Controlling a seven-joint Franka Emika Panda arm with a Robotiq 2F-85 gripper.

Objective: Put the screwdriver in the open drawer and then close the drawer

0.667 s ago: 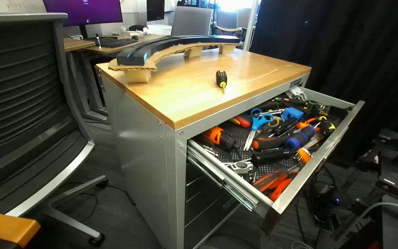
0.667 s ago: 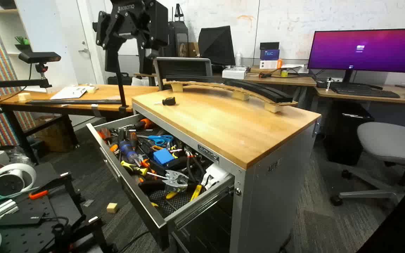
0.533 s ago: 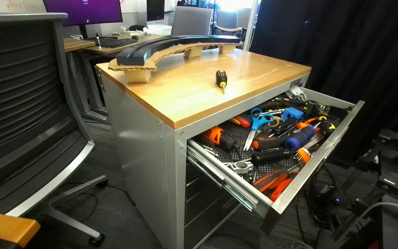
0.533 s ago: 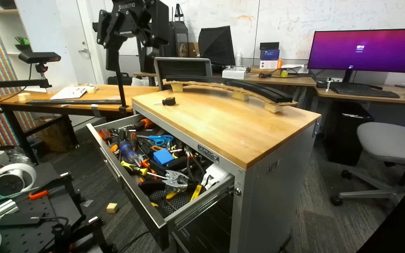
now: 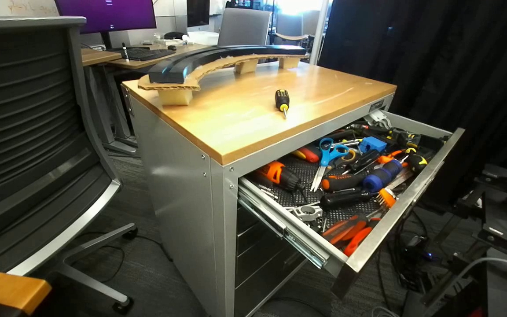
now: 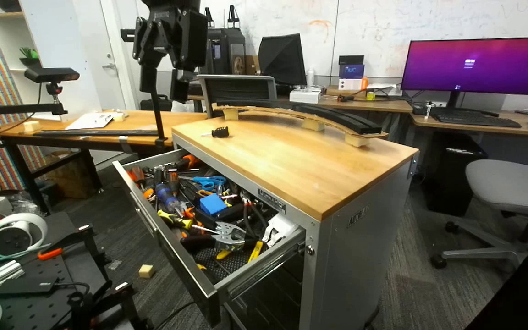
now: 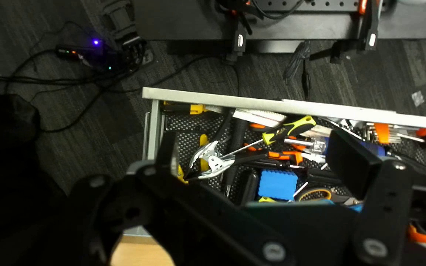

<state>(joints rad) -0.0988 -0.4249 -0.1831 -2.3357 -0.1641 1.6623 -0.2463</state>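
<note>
The stubby black and yellow screwdriver lies on the cabinet's wooden top, near the edge above the drawer, in both exterior views. It is out of view in the wrist view. The grey drawer is pulled open and full of tools; its front rim shows in both exterior views and in the wrist view. My gripper hangs in the air, fingers down, well apart from the screwdriver. In the wrist view its fingers are wide apart, with the drawer's tools seen beyond them.
A curved black piece on cardboard and foam blocks stands along the back of the wooden top. An office chair stands beside the cabinet. A dark cart stands in front of the drawer. Lower drawers are shut.
My gripper has turned a little in an exterior view, so its fingers look closer together there. The screwdriver and drawer have not moved.
</note>
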